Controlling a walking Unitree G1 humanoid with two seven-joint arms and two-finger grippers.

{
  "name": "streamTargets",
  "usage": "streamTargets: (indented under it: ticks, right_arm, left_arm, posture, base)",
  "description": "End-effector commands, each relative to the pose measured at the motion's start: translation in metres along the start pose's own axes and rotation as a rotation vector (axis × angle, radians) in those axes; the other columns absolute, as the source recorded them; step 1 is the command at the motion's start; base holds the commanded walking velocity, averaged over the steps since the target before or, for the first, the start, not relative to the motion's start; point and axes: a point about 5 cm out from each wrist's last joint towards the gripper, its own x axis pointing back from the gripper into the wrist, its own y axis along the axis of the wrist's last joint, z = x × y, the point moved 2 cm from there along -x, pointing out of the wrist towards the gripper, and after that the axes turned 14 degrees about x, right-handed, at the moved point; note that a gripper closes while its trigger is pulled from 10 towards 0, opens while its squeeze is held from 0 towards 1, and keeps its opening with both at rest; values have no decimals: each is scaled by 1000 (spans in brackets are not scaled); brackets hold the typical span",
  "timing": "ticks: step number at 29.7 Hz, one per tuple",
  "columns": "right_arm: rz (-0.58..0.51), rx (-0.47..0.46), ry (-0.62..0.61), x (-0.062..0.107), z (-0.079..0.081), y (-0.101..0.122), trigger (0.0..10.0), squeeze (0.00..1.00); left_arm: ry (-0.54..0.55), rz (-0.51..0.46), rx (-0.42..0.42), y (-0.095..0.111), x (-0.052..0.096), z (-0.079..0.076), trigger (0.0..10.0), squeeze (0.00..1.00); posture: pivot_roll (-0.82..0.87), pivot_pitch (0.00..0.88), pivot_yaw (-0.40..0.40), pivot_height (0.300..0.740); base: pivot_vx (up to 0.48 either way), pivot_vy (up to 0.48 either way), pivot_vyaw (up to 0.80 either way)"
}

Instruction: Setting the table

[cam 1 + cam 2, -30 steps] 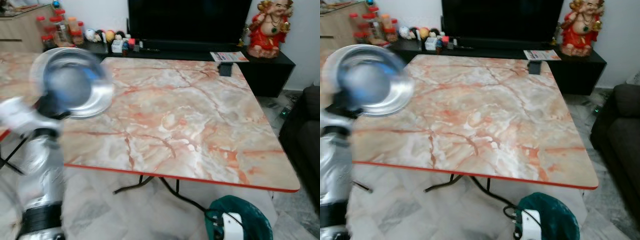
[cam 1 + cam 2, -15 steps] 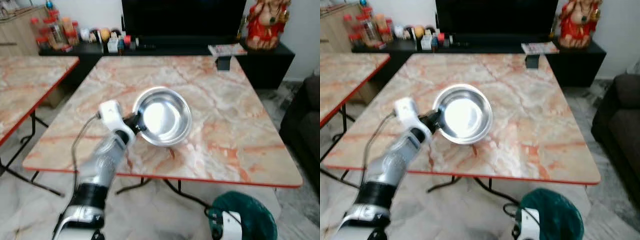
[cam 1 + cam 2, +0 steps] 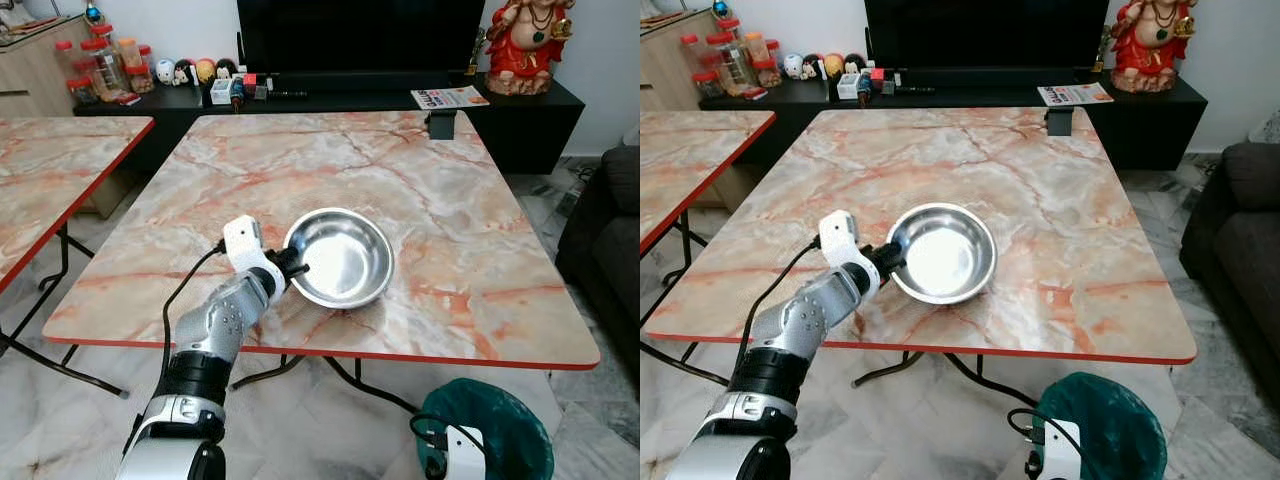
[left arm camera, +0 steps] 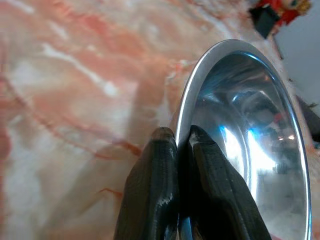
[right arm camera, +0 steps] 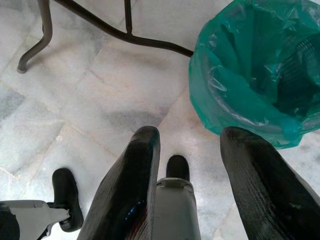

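Note:
A shiny steel bowl (image 3: 340,256) sits low over the marble table (image 3: 480,290), near its front middle, slightly tilted. My left gripper (image 3: 292,266) is shut on the bowl's near-left rim; in the left wrist view the two black fingers (image 4: 155,190) pinch the rim of the steel bowl (image 4: 250,145), one inside and one outside. Whether the bowl rests fully on the tabletop is unclear. My right gripper (image 5: 190,145) hangs open beside my body, pointing at the floor.
A green-lined waste bin (image 3: 485,435) stands on the floor at the front right. A second marble table (image 3: 50,180) is to the left. A dark sofa (image 3: 610,240) is on the right. A TV cabinet (image 3: 330,95) with jars, figurines and a red statue (image 3: 530,45) lies behind.
My left arm swung the bowl from high at the far left down to the table's front middle, lowering it further in the last half second. The camera also shifted.

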Motion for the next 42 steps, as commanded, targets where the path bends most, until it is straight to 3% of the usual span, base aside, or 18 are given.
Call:
streamTargets:
  ticks: [1,9,14,27,28,29,30,31,42]
  right_arm:
    - [-4,-15,-5,0,1,1,10000,0]
    - [-7,-15,-6,0,1,2,10000,0]
    - [-5,-10,-4,0,0,2,10000,0]
    - [-9,-28,-16,-1,-4,5,10000,0]
    - [-9,-30,-16,-1,-3,5,10000,0]
    - [-9,-30,-16,-1,-3,5,10000,0]
    - [-9,-32,-16,-1,-3,5,10000,0]
    - [-8,-33,-17,-1,-3,4,10000,0]
    - [-3,-37,-23,0,-5,2,10000,0]
  left_arm:
    - [30,25,10,-3,-2,2,10000,0]
    - [60,61,59,-10,-1,6,10000,0]
    - [97,60,32,-13,0,11,10000,0]
    - [137,83,61,-29,5,18,10000,0]
    - [137,83,61,-29,5,18,10000,447]
    - [137,83,61,-29,5,18,10000,447]
    - [137,83,62,-29,6,17,10000,792]
    - [137,81,59,-29,6,17,10000,1000]
    - [171,43,40,-21,9,22,10000,1000]
  posture:
    - [28,0,58,740]
    - [28,0,57,740]
    - [31,0,52,740]
    - [39,0,49,740]
    - [40,0,48,740]
    - [40,0,48,740]
    - [40,0,48,740]
    - [40,0,48,740]
    - [40,0,47,740]
  base:
    - [0,0,0]
    - [0,0,0]
    - [0,0,0]
    - [0,0,0]
    - [0,0,0]
    - [0,0,0]
    - [0,0,0]
    - [0,0,0]
    - [0,0,0]
